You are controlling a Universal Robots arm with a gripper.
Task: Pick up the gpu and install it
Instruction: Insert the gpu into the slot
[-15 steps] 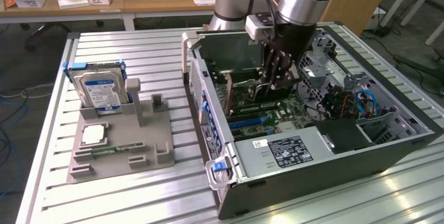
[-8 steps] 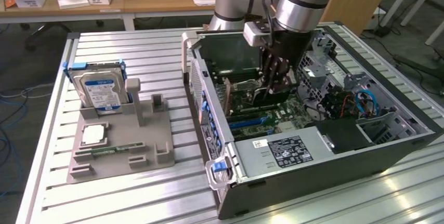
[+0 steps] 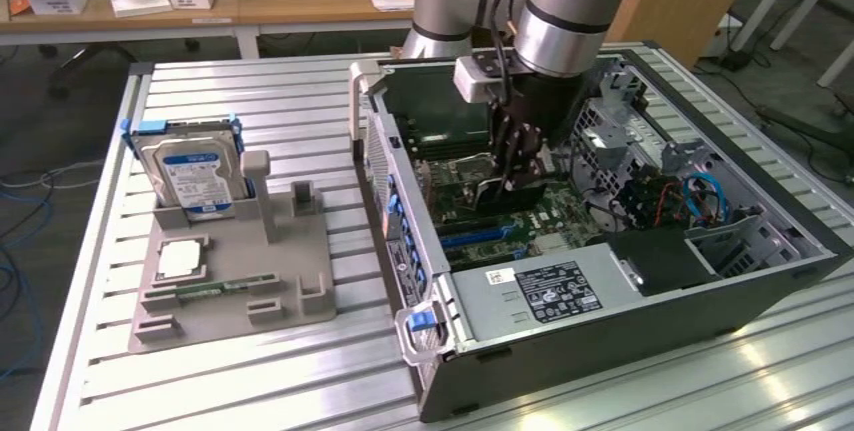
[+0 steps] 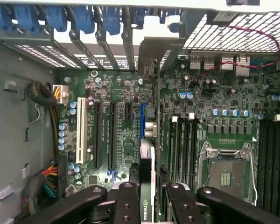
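Fingers (image 4: 127,205): black metal links w/ round screw holes, closed partway and clamped on the gpu (image 4: 147,186) from both sides. The card is seen edge-on in the wrist view as a thin strip, w/ a green logo on its black shroud near the fingers. It stands upright over the motherboard (image 4: 126,93), in line w/ the short blue slot (image 4: 143,119). Can't tell if it's seated.

Beside it are two long black PCIe slots (image 4: 104,135), then a white slot (image 4: 80,130). On the other side are the RAM slots (image 4: 182,140) and the CPU socket (image 4: 226,170) w/ its silver metal frame. The board is matte green and dotted w/ small round caps. Blue plastic clips (image 4: 84,18) line the case's rear edge next to perforated sheet metal.

Exterior view: the gpu (image 3: 518,196) is a dark block down inside the open PC case (image 3: 747,281), hanging under the grey arm (image 3: 567,1). A PSU (image 3: 547,291) w/ a label sits at the near end. To the exterior view's left, on the ribbed aluminium table (image 3: 240,391), is a grey plastic fixture (image 3: 300,271). It holds an upright silver hard drive (image 3: 194,176) w/ a blue label, a flat square CPU (image 3: 180,259) and a narrow green RAM stick (image 3: 220,289).
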